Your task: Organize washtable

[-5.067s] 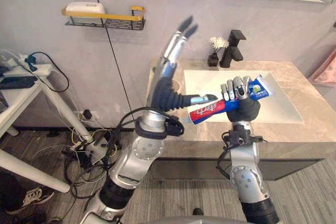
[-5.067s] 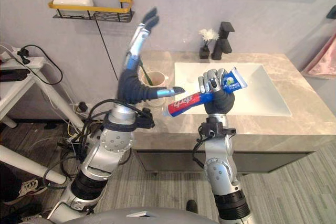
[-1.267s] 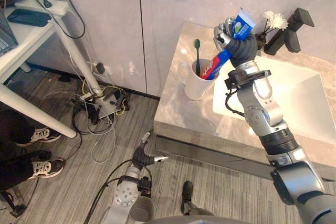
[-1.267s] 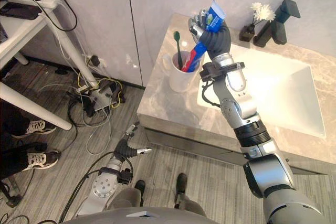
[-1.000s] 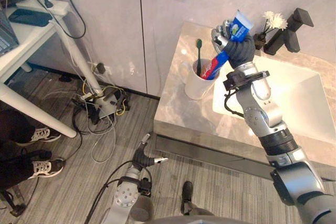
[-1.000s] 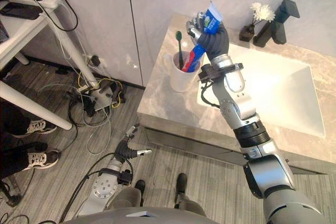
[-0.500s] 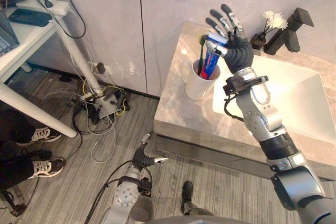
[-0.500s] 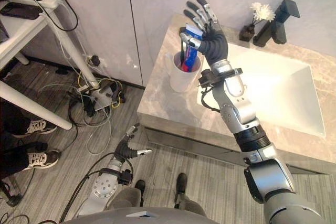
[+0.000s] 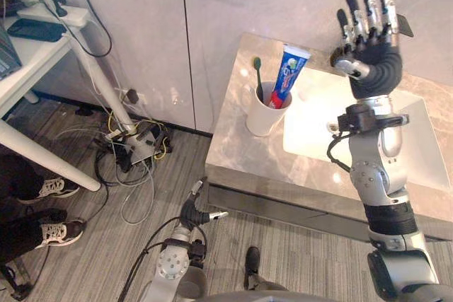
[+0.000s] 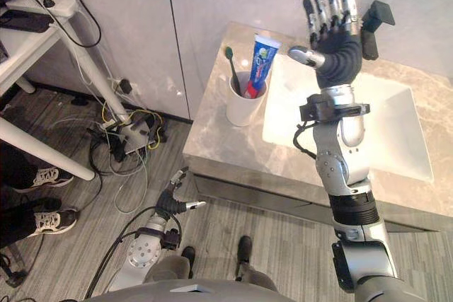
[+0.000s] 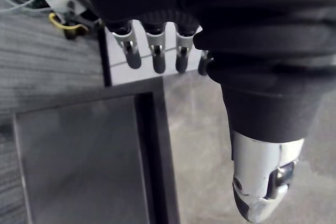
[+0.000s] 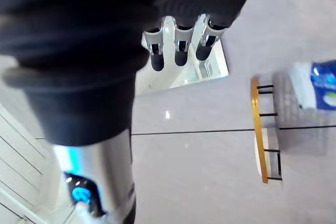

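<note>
Right hand (image 9: 369, 51) is spread wide and empty; the toothpaste tube (image 9: 287, 76) stands in the white cup (image 9: 263, 117) off its thumb side. Probably light, squishy, slick, so I'd pinch mid-body. Left hand (image 9: 195, 211) hangs relaxed.

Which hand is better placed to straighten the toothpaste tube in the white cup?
Right: the right hand hovers open near the white cup; the left hand hangs low by the floor.

A grey panelled wall (image 9: 141, 19) backs the marbled counter (image 9: 237, 150) (white sink (image 9: 311, 125) inset), with a white table (image 9: 32, 68) on grey plank floor (image 9: 85, 245).
</note>
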Available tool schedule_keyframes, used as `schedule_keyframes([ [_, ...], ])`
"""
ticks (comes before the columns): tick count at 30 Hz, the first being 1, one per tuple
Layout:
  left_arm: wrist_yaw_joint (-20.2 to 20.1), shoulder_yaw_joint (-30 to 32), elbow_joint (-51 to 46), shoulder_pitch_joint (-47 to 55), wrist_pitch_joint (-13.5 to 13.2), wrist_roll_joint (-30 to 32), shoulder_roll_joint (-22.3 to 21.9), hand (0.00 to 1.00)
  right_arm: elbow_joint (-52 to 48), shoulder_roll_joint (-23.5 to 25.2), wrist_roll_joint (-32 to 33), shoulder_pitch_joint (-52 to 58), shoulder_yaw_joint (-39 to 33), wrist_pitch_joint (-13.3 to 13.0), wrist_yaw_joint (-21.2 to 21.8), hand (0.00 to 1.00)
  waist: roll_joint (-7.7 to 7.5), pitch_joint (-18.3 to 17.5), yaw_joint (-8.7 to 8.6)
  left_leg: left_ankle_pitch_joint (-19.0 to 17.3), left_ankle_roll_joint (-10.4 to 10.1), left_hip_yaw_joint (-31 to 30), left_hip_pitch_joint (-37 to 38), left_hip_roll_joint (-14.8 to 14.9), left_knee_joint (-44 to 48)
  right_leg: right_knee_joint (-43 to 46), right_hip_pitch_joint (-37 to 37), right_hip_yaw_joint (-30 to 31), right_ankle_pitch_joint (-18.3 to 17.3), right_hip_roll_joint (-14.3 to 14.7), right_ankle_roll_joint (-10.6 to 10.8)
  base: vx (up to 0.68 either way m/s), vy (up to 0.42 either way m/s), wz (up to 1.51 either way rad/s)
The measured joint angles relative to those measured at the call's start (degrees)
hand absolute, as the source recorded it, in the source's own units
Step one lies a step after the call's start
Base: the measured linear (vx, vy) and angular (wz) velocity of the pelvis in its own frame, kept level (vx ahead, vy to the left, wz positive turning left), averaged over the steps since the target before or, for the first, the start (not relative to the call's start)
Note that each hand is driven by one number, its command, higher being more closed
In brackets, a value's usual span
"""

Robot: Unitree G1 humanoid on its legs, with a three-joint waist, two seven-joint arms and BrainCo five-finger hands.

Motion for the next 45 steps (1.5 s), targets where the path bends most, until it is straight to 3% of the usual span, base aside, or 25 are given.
schedule_keyframes([
  [3, -0.1, 0.0, 0.9, -0.2, -0.1, 0.1, 0.0, 0.00, -4.1, 0.1, 0.0, 2.6, -4.0, -0.5, -0.5, 0.00, 0.30, -0.2, -0.11, 0.0, 0.0, 0.0, 0.0, 0.0, 0.5, 0.0, 0.1, 0.0, 0.0, 0.0, 0.0, 0.00, 0.000, 0.00],
  [9, -0.3, 0.1, 4.0, -0.4, -0.1, 0.1, 0.0, 0.00, -10.8, 1.0, 0.0, 10.1, -16.7, -4.1, -2.2, 0.00, 1.90, -2.9, -1.37, -0.1, 0.0, 0.2, 0.7, -0.1, 0.5, 0.0, 0.5, 0.0, 0.0, 0.0, 0.0, -0.01, -0.001, -0.01],
  [11, -0.2, 1.1, 4.6, -0.2, -0.1, 0.1, 0.1, 0.00, -13.9, 3.8, 0.0, 14.2, -22.2, -5.9, -3.1, 0.00, 2.10, -3.6, -2.67, -0.1, 0.0, 0.6, 0.7, -0.1, 0.6, 0.0, 0.5, 0.1, -0.4, 0.0, 0.1, -0.04, -0.013, -0.08],
  [13, -0.2, 1.8, 5.7, -0.1, -0.1, 0.1, 0.1, 0.00, -16.3, 6.4, 0.0, 18.6, -25.7, -7.0, -4.0, 0.00, 2.49, -4.8, -2.88, -0.3, 0.0, 1.6, 0.7, 0.0, 0.7, 0.0, 0.1, 1.0, -0.8, 0.0, -0.1, -0.02, -0.002, -0.20],
  [16, 0.0, 2.0, 6.4, 0.4, 0.1, 0.1, 0.2, 0.00, -18.5, 10.3, -0.5, 24.8, -31.3, -7.7, -6.2, 0.00, 3.53, -5.5, -4.11, -0.7, 0.0, 2.2, 0.6, -0.1, 1.3, 0.0, 0.0, 1.4, -1.0, 0.0, -0.1, -0.02, 0.009, -0.15],
  [19, 0.3, 2.1, 7.5, 0.5, 0.1, 0.2, 0.3, 0.00, -18.6, 15.2, -5.9, 30.9, -37.8, -8.2, -10.7, 0.00, 4.16, -6.0, -4.47, -1.0, 0.1, 3.2, 0.5, 0.0, 1.7, 0.0, -0.5, 2.5, -1.0, 0.0, -0.1, -0.02, 0.012, -0.18],
  [21, 1.1, 2.6, 8.3, 1.0, -0.2, 0.2, 0.3, 0.00, -16.3, 20.4, -12.2, 35.5, -40.3, -8.2, -15.1, 0.00, 4.38, -6.3, -5.69, -1.3, 0.3, 4.0, 0.5, -0.1, 2.0, 0.0, -0.8, 3.1, -0.9, 0.0, 0.0, -0.02, 0.019, -0.15],
  [23, 1.3, 3.2, 8.4, 1.6, -0.3, 0.3, 0.4, 0.00, -13.2, 24.3, -15.3, 38.8, -40.1, -7.7, -18.1, 0.00, 4.46, -6.5, -5.90, -1.6, 0.3, 5.1, 0.4, 0.0, 2.4, 0.0, -1.1, 3.8, -0.9, 0.0, 0.0, -0.01, 0.023, -0.27],
  [25, 1.5, 3.7, 8.5, 2.5, -0.4, 0.8, 0.1, 0.00, -11.3, 27.6, -19.7, 42.2, -37.9, -5.5, -20.8, 0.00, 4.93, -6.8, -6.14, -2.3, 0.6, 6.6, 0.5, 0.0, 3.1, 0.0, -1.4, 5.2, -0.6, 0.1, 0.3, 0.00, 0.045, -0.43],
  [26, 1.8, 3.8, 8.5, 3.1, -0.3, 1.2, 0.1, 0.00, -10.0, 27.6, -23.5, 44.9, -34.7, -3.3, -21.7, 0.00, 5.43, -7.0, -6.28, -2.9, 0.9, 8.0, 0.6, 0.0, 3.7, 0.3, -1.6, 6.4, -0.4, 0.3, 0.5, -0.01, 0.058, -0.50],
  [30, 2.9, 3.8, 8.6, 4.6, -0.3, 1.3, 0.0, 0.00, -9.4, 28.7, -33.0, 51.5, -23.5, 0.7, -21.8, 0.00, 6.07, -6.9, -6.24, -4.4, 1.7, 11.4, 1.8, 0.1, 4.4, 2.3, -2.3, 9.2, -1.1, 0.6, 1.1, -0.03, 0.081, -0.50],
  [32, 3.7, 3.8, 8.6, 5.2, -0.3, 1.6, -0.1, 0.00, -4.5, 29.3, -36.5, 54.2, -17.3, 2.1, -21.6, 0.00, 6.34, -6.9, -6.10, -4.9, 2.2, 12.8, 2.3, 0.5, 4.1, 3.0, -2.3, 8.9, -3.7, 0.7, 1.7, -0.05, 0.066, -0.41],
  [33, 4.2, 3.7, 8.6, 5.3, -0.3, 2.0, -0.1, 0.00, 1.6, 29.1, -39.4, 55.3, -14.2, 3.3, -20.7, 0.00, 6.68, -6.9, -5.62, -5.0, 2.9, 13.7, 2.3, 1.0, 3.4, 4.6, -3.2, 8.7, -3.8, 0.9, 1.4, -0.02, 0.035, -0.32],
  [37, 5.1, 3.6, 11.2, 4.5, -0.8, 2.4, 0.3, 0.00, 20.2, 29.1, -43.0, 55.9, -10.8, 6.3, -16.3, 0.00, 6.89, -7.2, -5.72, -4.6, 2.2, 13.4, 2.7, 0.9, 2.6, 4.4, -1.8, 6.7, -2.8, 0.8, 1.4, 0.07, 0.010, -0.01],
  [40, 5.1, 3.5, 13.8, 3.3, -1.1, 3.0, 0.6, 0.00, 37.5, 28.2, -44.8, 53.9, -12.9, 8.2, -14.0, 0.00, 7.67, -7.5, -5.77, -3.8, 1.5, 12.1, 3.8, 0.7, 0.5, 1.5, 0.0, 5.8, -1.6, 0.8, 1.5, 0.11, -0.036, 0.14],
  [45, 4.2, 4.1, 16.6, 0.6, -1.0, 2.3, 0.6, 0.00, 62.8, 25.0, -38.7, 46.2, -26.3, 8.2, -12.7, 0.00, 9.04, -7.1, -6.15, -2.5, 0.8, 8.4, 6.6, 0.7, -2.4, 0.1, 2.8, 2.2, -1.6, 0.9, 1.2, 0.09, -0.040, 0.30],
])
